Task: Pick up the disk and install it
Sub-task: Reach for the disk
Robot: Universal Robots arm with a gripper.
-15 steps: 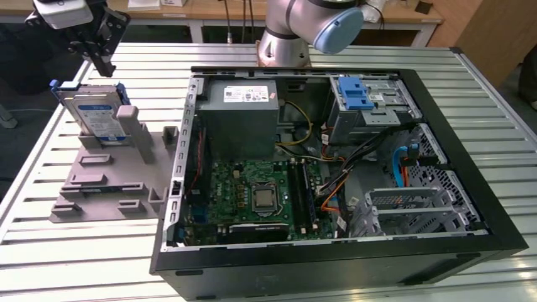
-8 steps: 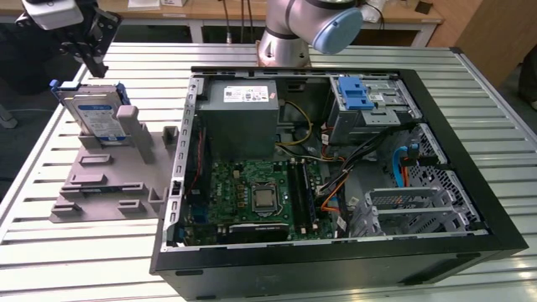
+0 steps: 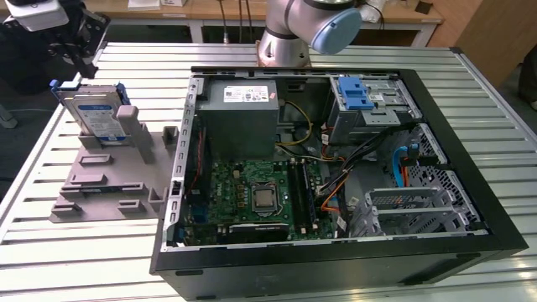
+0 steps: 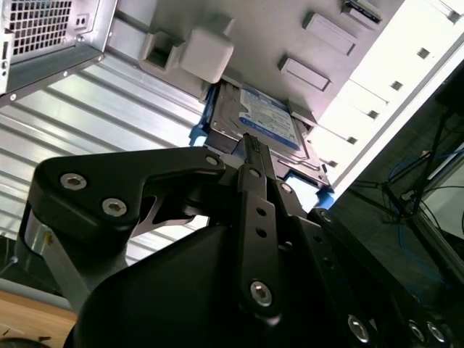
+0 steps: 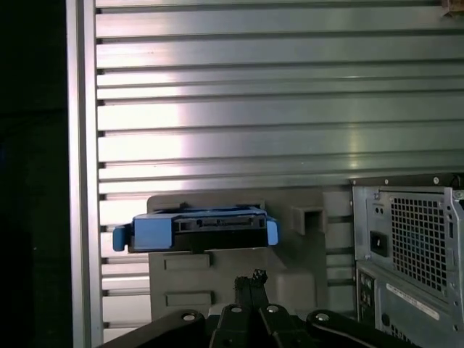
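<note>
Gripper (image 5: 250, 279) linkage, black and studded with bolt heads, takes up the foreground in both wrist views. Its two fingertips (image 5: 255, 276) come together in a narrow point with nothing between them, so it is clenched on air. Most of its body is cut off at the picture edge.

Just beyond the tips stands the disk (image 5: 199, 228), apart from them. In the first wrist view it shows edge-on: a thin dark strip inside a blue plastic frame with a tab at each end. In the second wrist view its silver face and blue-and-white label appear, though the gripper covers one corner and the print is too small to make out.

The disk sits on edge in a slot of a matte grey holder (image 3: 100, 182) (blocky, with raised posts and shallow pockets), which hides its lower part. In the exterior view it leans slightly.

Under the holder lies a table (image 3: 75, 251) of ribbed aluminium slats, bright with glare.

Further off — to the exterior view's right of the holder — a black computer case (image 3: 336, 267) lies open. Inside are a green circuit board (image 3: 251, 189), a grey metal power supply (image 3: 239, 116) and a blue latch (image 3: 354, 94) amid tangled cables. The arm (image 3: 290, 38) rises behind the case, cut off above.
</note>
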